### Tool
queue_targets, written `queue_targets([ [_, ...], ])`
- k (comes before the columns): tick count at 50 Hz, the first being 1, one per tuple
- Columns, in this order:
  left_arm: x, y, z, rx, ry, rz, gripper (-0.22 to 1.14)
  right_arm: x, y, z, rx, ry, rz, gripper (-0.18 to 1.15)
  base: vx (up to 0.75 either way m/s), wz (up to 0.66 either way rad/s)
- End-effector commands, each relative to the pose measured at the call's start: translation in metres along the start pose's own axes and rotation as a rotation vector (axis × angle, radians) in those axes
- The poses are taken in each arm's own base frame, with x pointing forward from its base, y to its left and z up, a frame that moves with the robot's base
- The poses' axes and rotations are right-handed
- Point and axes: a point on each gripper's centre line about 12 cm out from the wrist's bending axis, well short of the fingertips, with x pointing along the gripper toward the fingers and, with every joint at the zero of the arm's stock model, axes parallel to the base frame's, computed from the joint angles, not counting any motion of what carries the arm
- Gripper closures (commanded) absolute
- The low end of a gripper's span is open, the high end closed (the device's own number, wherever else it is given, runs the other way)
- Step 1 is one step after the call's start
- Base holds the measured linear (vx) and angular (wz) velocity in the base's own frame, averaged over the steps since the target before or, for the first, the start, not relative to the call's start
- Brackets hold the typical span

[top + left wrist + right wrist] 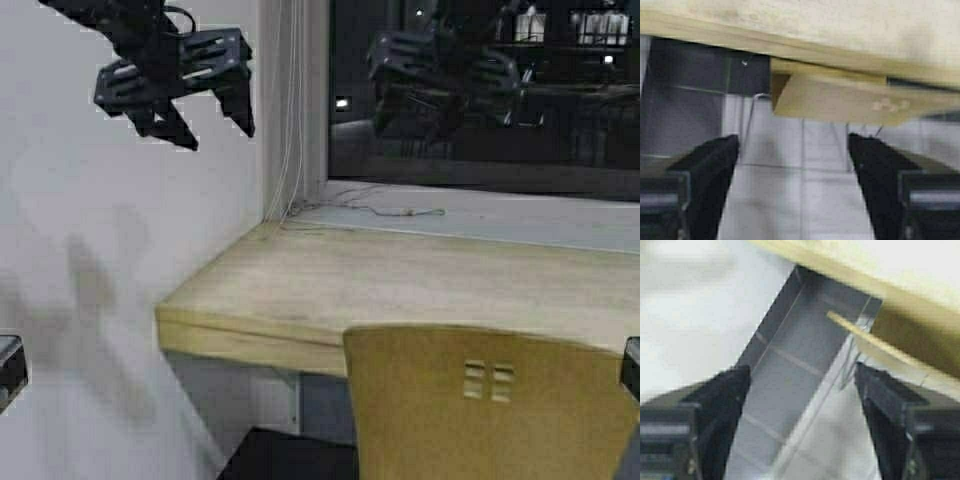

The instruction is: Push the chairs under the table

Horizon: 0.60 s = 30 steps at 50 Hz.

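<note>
Wall: a plain white wall [120,250] stood on the left, shadowed.
Window: a dark night window [480,90] showed reflections and small lights.
Sill: a pale grey sill [520,215] carried a thin loose cord [400,211].
Floor: light grey tiles [800,200] lay below.

The left arm is raised high at the upper left of the high view, its black left gripper [215,120] angled downward and to the right. Its black fingers [707,180] stand spread wide apart, with nothing between them. The black right gripper [800,425] likewise holds its fingers [722,415] spread wide and empty. The right arm itself barely shows in the high view.
</note>
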Motion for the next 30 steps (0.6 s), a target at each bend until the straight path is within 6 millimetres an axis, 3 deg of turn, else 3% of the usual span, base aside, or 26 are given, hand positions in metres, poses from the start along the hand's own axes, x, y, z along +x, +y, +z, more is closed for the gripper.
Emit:
queue_targets([
  [1,0.004,0.009,0.003,0.057,-0.025,0.018,-0.05,-0.004,0.001,0.021,-0.088,-0.066,0.005,0.01,-0.35,0.03],
  [7,0.010,0.014,0.003,0.052,-0.014,0.032,-0.05,-0.003,-0.007,0.030,-0.112,-0.089,-0.012,0.01,-0.36,0.04],
  [15,0.003,0.015,0.019,0.060,-0.017,0.039,-0.05,-0.015,-0.011,0.039,-0.105,-0.113,-0.031,0.01,-0.39,0.13],
  [22,0.009,0.024,0.037,0.094,-0.001,0.067,-0.05,-0.022,-0.025,0.054,-0.105,-0.149,-0.068,0.01,-0.34,0.20],
  [30,0.016,0.033,0.040,0.143,-0.005,0.086,-0.05,-0.016,-0.035,0.039,-0.092,-0.109,-0.084,0.01,-0.30,0.23],
])
